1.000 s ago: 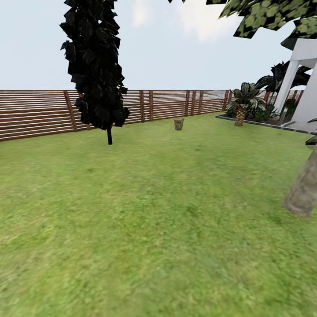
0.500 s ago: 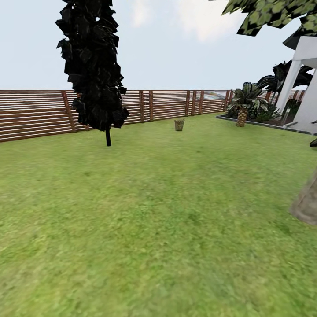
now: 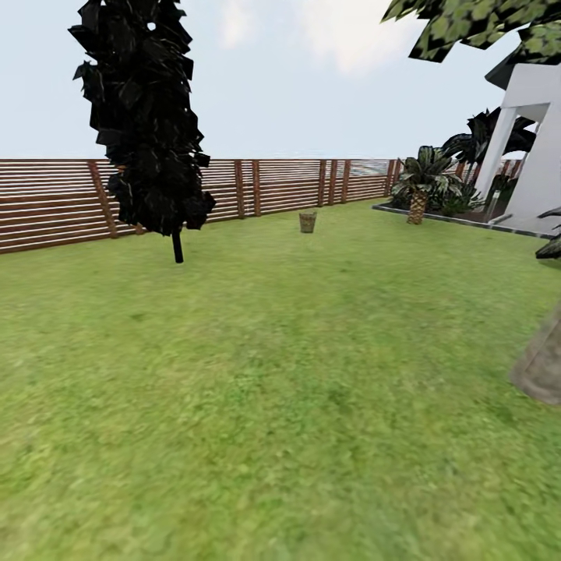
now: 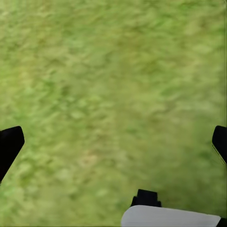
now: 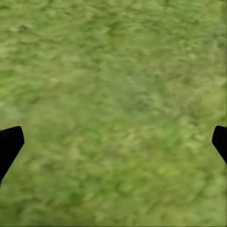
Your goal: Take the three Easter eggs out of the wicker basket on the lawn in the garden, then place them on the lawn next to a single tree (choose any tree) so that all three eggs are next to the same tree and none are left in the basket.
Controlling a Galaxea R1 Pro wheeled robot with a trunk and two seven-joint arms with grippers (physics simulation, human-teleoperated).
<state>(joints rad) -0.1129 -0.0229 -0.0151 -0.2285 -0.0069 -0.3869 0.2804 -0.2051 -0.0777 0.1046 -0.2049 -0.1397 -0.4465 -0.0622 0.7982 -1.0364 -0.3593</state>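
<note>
Left gripper [image 4: 113, 142]: two black fingertips spread wide, nothing between, grass below. Right gripper [image 5: 113, 142]: same, wide apart, empty, over lawn [image 3: 257, 389]. One wicker basket [image 3: 308, 222] far off on lawn near fence [image 3: 47, 202]; eggs not discernible. One grey trunk [image 3: 541, 366] at right edge. One dark cypress [image 3: 144, 117], at least two palms.

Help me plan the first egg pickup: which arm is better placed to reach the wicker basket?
Neither yet. The wicker basket sits far off by the fence, near centre ahead. The left gripper and right gripper both hang open over the lawn.
</note>
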